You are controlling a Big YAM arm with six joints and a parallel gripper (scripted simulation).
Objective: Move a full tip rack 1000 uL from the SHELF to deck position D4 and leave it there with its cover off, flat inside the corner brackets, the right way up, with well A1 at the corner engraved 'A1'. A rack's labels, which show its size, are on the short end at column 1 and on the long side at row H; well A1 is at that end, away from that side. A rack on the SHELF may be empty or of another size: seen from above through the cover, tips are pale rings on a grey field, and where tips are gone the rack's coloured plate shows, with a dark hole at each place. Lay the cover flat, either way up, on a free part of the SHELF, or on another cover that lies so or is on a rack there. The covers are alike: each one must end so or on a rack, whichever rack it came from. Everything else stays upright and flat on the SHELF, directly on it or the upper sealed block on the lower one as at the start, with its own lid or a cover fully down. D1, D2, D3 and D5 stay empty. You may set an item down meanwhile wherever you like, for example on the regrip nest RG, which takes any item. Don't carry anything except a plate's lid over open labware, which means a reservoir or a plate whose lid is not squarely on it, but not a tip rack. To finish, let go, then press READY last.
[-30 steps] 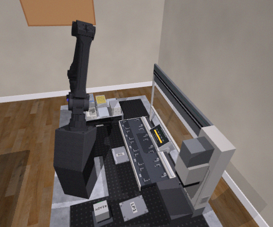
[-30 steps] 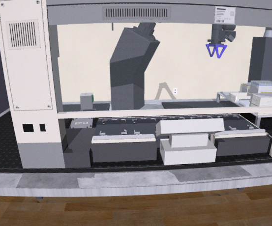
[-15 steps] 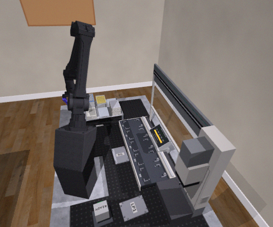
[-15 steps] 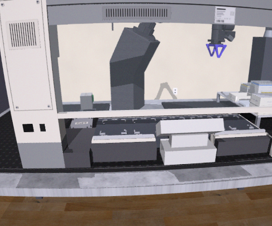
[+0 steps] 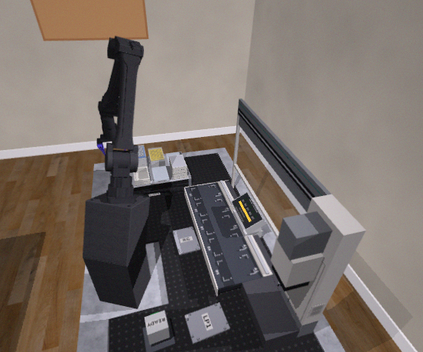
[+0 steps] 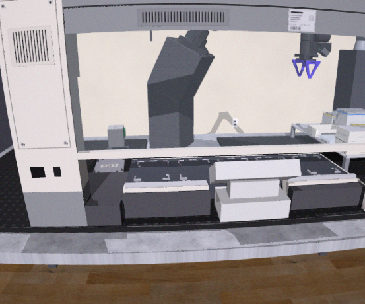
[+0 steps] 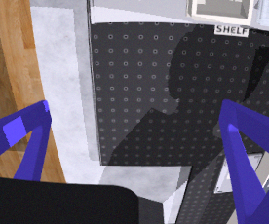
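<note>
The SHELF (image 5: 161, 168) at the far end of the table holds several pale boxes and racks. One rack there shows a yellow plate (image 5: 156, 154). In the exterior view the shelf items (image 6: 350, 127) stand at the right. My gripper (image 6: 306, 69) with blue fingers hangs open and empty, high above the shelf's near side. In the wrist view the open fingers frame dotted black matting, with the SHELF label (image 7: 232, 29) and two pale items at the top edge. The deck (image 5: 222, 233) with corner brackets holds no labware.
The regrip nest RG (image 5: 187, 242) lies beside the deck. The READY button (image 5: 157, 325) and the LP1 plate (image 5: 206, 322) are at the near end. The arm's dark pedestal (image 5: 115, 245) stands left of the deck. A tall instrument tower (image 5: 321, 252) stands right.
</note>
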